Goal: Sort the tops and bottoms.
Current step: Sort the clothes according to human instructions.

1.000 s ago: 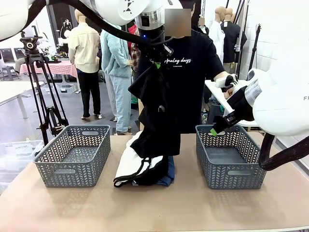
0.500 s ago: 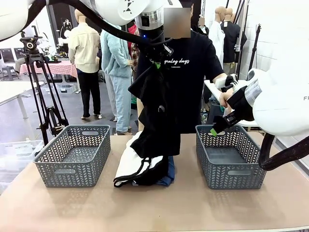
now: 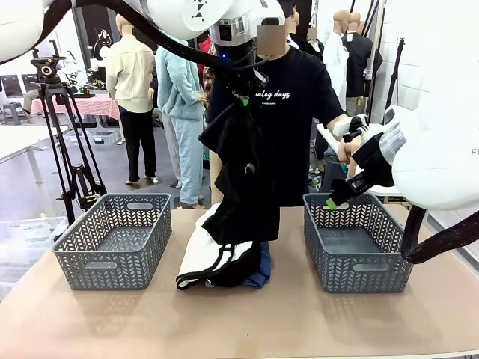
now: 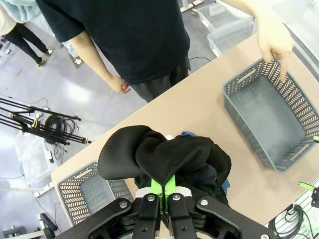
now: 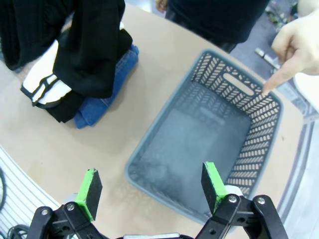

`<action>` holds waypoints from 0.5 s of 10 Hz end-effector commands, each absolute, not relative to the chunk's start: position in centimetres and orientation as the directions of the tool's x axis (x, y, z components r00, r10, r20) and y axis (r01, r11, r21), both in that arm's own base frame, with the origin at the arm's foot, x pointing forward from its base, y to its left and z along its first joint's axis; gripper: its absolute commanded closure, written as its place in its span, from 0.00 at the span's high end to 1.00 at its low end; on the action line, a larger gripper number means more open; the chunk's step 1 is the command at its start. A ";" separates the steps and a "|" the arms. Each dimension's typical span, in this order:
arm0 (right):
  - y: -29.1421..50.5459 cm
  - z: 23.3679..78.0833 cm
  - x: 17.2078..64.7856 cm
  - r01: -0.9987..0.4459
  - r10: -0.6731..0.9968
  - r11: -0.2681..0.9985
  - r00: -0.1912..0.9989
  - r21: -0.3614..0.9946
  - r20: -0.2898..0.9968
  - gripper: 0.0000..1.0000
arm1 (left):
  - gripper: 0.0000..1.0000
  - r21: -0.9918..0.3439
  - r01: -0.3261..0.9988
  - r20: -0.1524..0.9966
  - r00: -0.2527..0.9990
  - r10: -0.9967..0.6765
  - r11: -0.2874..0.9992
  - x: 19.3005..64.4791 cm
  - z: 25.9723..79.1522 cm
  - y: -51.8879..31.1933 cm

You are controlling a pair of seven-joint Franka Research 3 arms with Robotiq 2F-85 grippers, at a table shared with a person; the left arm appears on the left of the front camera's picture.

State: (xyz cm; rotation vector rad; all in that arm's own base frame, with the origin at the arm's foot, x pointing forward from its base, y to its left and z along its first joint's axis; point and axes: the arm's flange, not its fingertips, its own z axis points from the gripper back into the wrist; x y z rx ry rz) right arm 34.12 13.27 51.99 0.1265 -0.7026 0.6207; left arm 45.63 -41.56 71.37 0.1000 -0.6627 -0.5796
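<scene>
Front view: left gripper (image 3: 243,96), high over mid-table, is clamped on a black top (image 3: 243,176) whose hem hangs down to the pile; on the table (image 3: 239,321) lie a white top with black edging (image 3: 200,253) and folded blue jeans (image 3: 261,274), between the left grey basket (image 3: 112,258) and the right grey basket (image 3: 359,269); the person's hand (image 3: 346,147) is above the right one. Left wrist view: green pads (image 4: 157,185) pinch the bunched black cloth; the hand points into the right basket. Right wrist view: right gripper (image 5: 152,188) hovers above the right basket, jaws spread wide, holding nothing; the jeans lie beneath the tops.
</scene>
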 end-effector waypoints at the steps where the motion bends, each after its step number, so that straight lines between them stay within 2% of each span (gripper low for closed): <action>1: 11.1 54.7 31.1 -0.532 0.439 0.843 0.593 -0.081 0.675 1.00 | 0.00 0.257 0.475 0.567 0.631 -0.529 0.841 45.6 72.0 -41.3; 3: 8.4 57.0 28.4 -0.470 0.344 0.882 0.586 -0.038 0.734 1.00 | 0.00 0.257 0.475 0.567 0.631 -0.529 0.841 45.6 72.0 -41.3; 5: 7.5 57.4 27.8 -0.438 0.328 0.898 0.600 -0.044 0.729 1.00 | 0.00 0.257 0.475 0.567 0.631 -0.529 0.841 45.6 72.0 -41.3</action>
